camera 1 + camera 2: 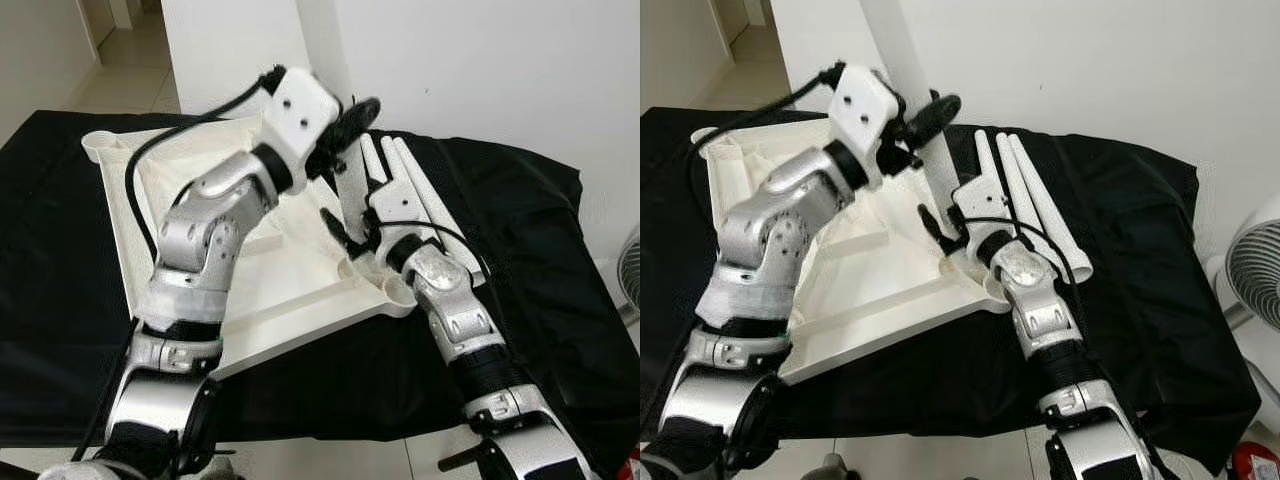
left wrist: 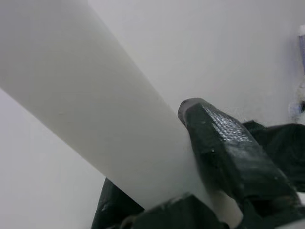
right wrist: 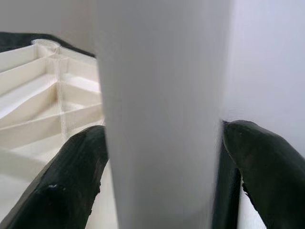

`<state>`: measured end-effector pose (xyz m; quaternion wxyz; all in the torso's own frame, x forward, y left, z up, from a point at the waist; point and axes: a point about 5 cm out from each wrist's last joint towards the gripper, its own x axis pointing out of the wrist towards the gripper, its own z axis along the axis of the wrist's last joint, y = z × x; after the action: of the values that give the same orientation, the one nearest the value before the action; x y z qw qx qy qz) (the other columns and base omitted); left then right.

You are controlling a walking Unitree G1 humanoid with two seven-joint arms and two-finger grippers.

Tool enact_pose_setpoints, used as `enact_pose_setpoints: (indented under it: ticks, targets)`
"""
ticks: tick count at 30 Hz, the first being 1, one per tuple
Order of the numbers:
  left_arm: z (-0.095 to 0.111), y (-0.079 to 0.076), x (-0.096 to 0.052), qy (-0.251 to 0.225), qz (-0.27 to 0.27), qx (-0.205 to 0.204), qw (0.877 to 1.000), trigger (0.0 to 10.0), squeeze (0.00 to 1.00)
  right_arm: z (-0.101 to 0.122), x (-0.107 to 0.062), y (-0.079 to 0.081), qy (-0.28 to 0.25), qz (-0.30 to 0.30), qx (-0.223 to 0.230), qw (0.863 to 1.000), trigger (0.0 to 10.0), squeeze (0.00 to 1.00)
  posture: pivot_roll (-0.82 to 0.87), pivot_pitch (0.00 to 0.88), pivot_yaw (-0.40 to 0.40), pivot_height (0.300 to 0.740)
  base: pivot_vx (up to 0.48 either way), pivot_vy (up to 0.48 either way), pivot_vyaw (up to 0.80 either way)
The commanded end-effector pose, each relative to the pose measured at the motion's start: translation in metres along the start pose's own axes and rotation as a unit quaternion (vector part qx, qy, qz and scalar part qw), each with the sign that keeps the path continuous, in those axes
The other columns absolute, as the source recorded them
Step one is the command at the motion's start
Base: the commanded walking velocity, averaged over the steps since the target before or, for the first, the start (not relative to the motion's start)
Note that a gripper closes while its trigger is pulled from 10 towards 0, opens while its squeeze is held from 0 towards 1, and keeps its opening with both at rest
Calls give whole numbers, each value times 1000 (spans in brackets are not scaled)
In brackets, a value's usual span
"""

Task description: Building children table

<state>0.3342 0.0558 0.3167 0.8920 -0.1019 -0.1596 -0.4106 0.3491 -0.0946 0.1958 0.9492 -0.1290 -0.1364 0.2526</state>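
A white table top [image 1: 290, 300] lies upside down on the black cloth, its ribs facing up. One white table leg [image 1: 902, 60] stands upright, a little tilted, near the top's right front corner socket [image 1: 997, 290]. My left gripper [image 1: 923, 125] is shut on the leg partway up, and one black finger [image 2: 228, 148] presses its side. My right gripper [image 1: 943, 228] is shut on the same leg [image 3: 162, 114] close to its base, with a finger [image 3: 71, 176] on each side. The leg's foot is hidden behind the right gripper.
Three more white legs [image 1: 1030, 195] lie side by side on the black cloth [image 1: 1140, 260], right of the table top. A white wall rises just behind. A fan [image 1: 1252, 270] stands at the far right. A doorway opens at the back left.
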Motion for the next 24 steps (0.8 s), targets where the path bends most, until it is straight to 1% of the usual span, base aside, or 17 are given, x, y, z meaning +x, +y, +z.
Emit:
enact_pose_setpoints:
  ticks: [1, 2, 3, 4, 5, 6, 7, 9, 10, 12, 13, 17, 18, 19, 21, 23, 24]
  targets:
    - [5, 3, 7, 2, 36, 15, 999, 10000, 0, 0, 3, -9, 10, -34, 4, 999, 10000, 0, 31, 0, -61, 740, 0, 0, 0]
    - [7, 5, 11, 7, 54, 33, 998, 10000, 0, 0, 6, -12, 16, -54, 10, 998, 10000, 0, 30, 0, -62, 740, 0, 0, 0]
    - [7, 5, 11, 7, 54, 33, 998, 10000, 0, 0, 6, -12, 16, -54, 10, 998, 10000, 0, 30, 0, -62, 740, 0, 0, 0]
    - [10, 7, 16, 12, 76, 58, 995, 10000, 0, 1, 10, -15, 21, -78, 9, 997, 10000, 0, 31, 0, -64, 740, 0, 0, 0]
    - [10, 7, 16, 12, 76, 58, 995, 10000, 0, 1, 10, -15, 21, -78, 9, 997, 10000, 0, 31, 0, -64, 740, 0, 0, 0]
    - [12, 7, 19, 11, 86, 66, 994, 10000, 0, 2, 12, -16, 21, -88, -3, 996, 10000, 0, 28, 0, -64, 740, 0, 0, 0]
    - [13, 7, 20, 11, 89, 65, 994, 10000, 0, 2, 13, -16, 21, -91, -8, 996, 10000, 0, 28, 0, -64, 740, 0, 0, 0]
    - [14, 6, 22, 9, 94, 70, 993, 10000, 0, 2, 15, -15, 21, -103, -9, 994, 10000, 0, 26, 0, -64, 740, 0, 0, 0]
    - [17, 3, 26, 1, 103, 76, 992, 10000, 0, 3, 19, -14, 24, -127, -15, 991, 10000, 0, 25, 0, -65, 740, 0, 0, 0]
    - [18, 1, 27, -1, 106, 84, 991, 10000, 0, 2, 21, -13, 27, -138, -15, 990, 10000, 0, 25, 0, -65, 740, 0, 0, 0]
    - [18, -1, 29, -2, 108, 85, 990, 10000, 0, 2, 23, -13, 30, -153, -23, 987, 10000, 0, 27, 0, -64, 740, 0, 0, 0]
    - [20, -8, 34, -7, 112, 82, 990, 10000, 0, 1, 28, -8, 31, -190, -31, 981, 10000, 0, 29, 0, -65, 740, 0, 0, 0]
    - [20, -8, 34, -7, 112, 82, 990, 10000, 0, 1, 28, -8, 31, -190, -31, 981, 10000, 0, 29, 0, -65, 740, 0, 0, 0]
    - [21, -10, 36, -8, 113, 79, 990, 10000, 0, 1, 31, -6, 30, -204, -27, 978, 10000, 0, 28, 0, -65, 740, 0, 0, 0]
    - [21, -10, 36, -8, 113, 79, 990, 10000, 0, 1, 31, -6, 30, -204, -27, 978, 10000, 0, 28, 0, -65, 740, 0, 0, 0]
    - [21, -13, 40, -11, 109, 77, 991, 10000, 0, 4, 38, 0, 17, -216, -53, 975, 10000, 0, 32, 0, -66, 740, 0, 0, 0]
    - [21, -13, 40, -11, 109, 77, 991, 10000, 0, 4, 38, 0, 17, -216, -53, 975, 10000, 0, 32, 0, -66, 740, 0, 0, 0]
